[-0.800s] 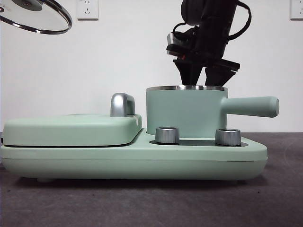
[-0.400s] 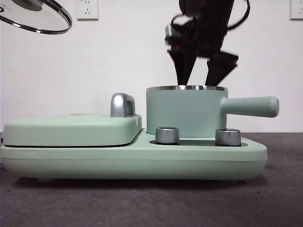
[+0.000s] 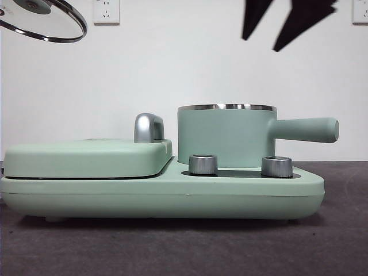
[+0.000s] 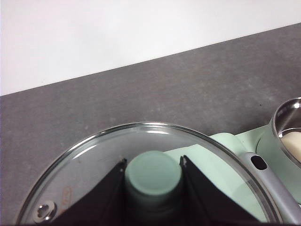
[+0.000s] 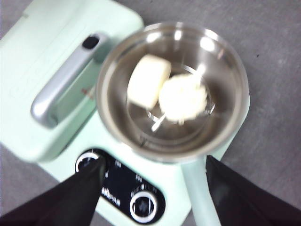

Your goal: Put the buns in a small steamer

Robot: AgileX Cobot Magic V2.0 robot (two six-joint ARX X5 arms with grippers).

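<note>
Both buns lie inside the small steamer [image 5: 171,89]: the smooth bun [image 5: 148,80] touches the ridged bun [image 5: 183,98]. The right hand [image 5: 153,188] hangs high above the pot, jaws wide, empty. The left hand [image 4: 153,176] grips the green knob of the glass lid [image 4: 94,155], held up beside the grill plate [image 3: 86,158]. Placing looks done; next likely lowering the lid squarely onto the steel rim.
</note>
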